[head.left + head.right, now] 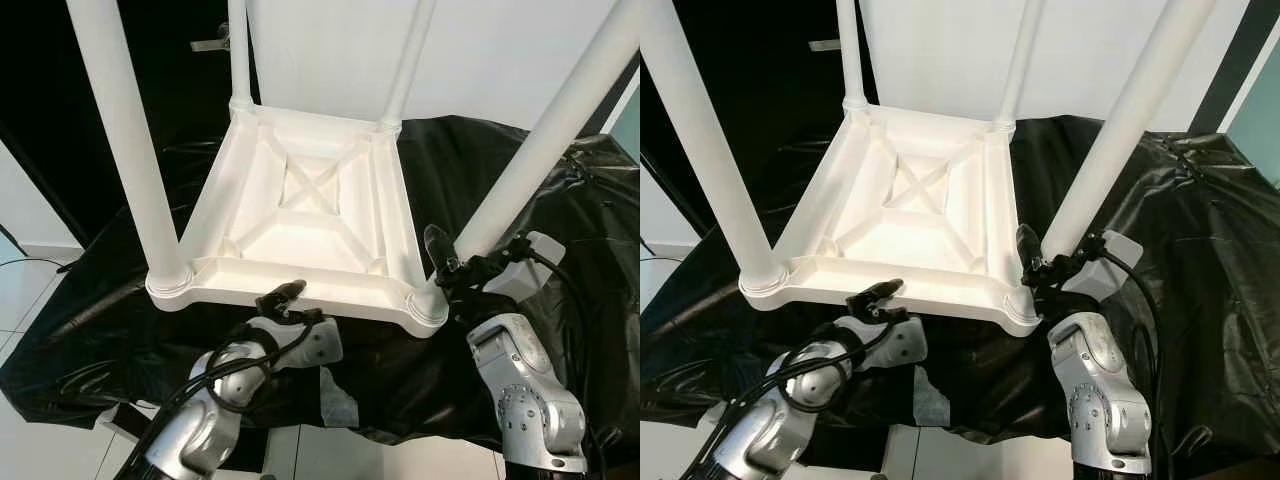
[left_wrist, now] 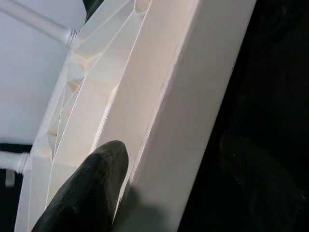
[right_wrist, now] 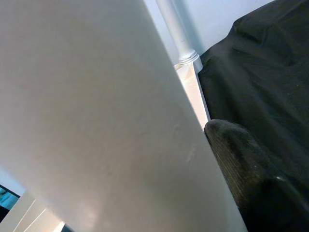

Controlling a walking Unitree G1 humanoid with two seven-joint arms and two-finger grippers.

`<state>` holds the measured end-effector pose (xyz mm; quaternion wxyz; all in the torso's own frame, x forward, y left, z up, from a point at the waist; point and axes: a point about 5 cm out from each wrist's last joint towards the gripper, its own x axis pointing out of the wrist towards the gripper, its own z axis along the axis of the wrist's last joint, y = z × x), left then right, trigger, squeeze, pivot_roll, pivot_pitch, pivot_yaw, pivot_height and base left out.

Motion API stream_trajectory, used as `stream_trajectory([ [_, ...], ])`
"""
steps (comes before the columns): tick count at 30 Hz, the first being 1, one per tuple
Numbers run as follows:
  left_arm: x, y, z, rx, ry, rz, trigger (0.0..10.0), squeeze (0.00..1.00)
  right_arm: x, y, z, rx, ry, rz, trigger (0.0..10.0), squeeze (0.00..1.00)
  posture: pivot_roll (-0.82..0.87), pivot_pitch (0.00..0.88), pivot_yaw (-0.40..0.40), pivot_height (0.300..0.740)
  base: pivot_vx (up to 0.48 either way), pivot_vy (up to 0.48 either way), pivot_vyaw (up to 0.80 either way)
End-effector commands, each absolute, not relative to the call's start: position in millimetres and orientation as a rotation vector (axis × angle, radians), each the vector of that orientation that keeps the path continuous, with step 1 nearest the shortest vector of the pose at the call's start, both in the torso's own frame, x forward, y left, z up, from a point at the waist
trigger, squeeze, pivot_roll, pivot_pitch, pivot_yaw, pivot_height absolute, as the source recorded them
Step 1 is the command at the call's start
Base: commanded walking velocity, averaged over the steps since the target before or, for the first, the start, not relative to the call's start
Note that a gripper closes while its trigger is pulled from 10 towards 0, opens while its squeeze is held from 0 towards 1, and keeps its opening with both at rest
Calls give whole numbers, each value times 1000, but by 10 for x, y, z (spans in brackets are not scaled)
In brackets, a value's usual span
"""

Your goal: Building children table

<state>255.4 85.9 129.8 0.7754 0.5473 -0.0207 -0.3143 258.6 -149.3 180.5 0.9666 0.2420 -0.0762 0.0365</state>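
Now, plastic table (image 1: 300, 215), frame centre, upside down: prob. light, stiff, slick. Left tool (image 1: 283, 297) clamps rim; right tool (image 1: 440, 262) clamps near-right leg (image 1: 520, 180).

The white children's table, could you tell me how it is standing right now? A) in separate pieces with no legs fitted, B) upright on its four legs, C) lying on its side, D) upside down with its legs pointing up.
D: the white table lies top-down on the black sheet, ribbed underside showing and legs rising upward, with the left hand at its near rim and the right hand on the near right leg.
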Motion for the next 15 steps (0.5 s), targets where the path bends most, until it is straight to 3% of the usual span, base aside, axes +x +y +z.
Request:
stream_trajectory([
  [1,2605,863,1397,1167,-244,-383,10000,0,2546,-1341,1986,700,-243,161,10000,0,37,0,28,740,0,0,0],
  [15,2502,870,1551,1152,-516,-175,10000,0,2619,-1342,2050,703,-222,205,10000,0,29,0,13,740,0,0,0],
])
